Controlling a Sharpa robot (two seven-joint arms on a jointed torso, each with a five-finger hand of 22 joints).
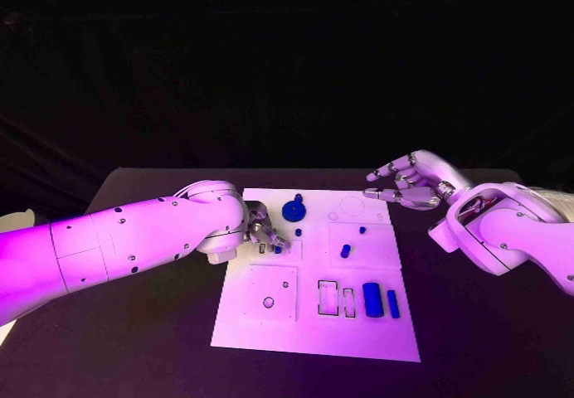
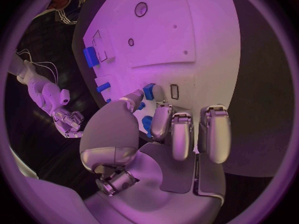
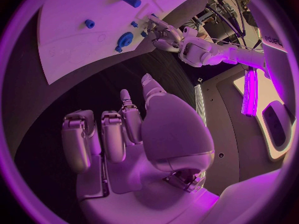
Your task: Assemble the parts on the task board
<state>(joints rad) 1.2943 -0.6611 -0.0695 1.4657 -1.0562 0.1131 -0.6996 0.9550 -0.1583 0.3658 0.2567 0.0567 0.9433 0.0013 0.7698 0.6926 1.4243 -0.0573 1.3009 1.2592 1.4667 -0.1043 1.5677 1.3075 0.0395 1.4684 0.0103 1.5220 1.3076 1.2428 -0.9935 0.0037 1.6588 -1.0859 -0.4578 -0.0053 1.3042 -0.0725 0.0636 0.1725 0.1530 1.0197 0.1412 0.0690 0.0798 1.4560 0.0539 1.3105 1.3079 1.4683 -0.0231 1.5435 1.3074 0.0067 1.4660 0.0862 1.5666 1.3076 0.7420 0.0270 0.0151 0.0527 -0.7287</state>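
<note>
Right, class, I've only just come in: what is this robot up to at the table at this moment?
The robot is working over the white task board on the black table. Its left hand is down at the board's left edge, fingertips above a small blue part. Its right hand hovers off the board's far right corner, fingers curled, holding nothing. Other blue parts lie on the board: a gear near the far edge and two bars nearer the robot.
</note>
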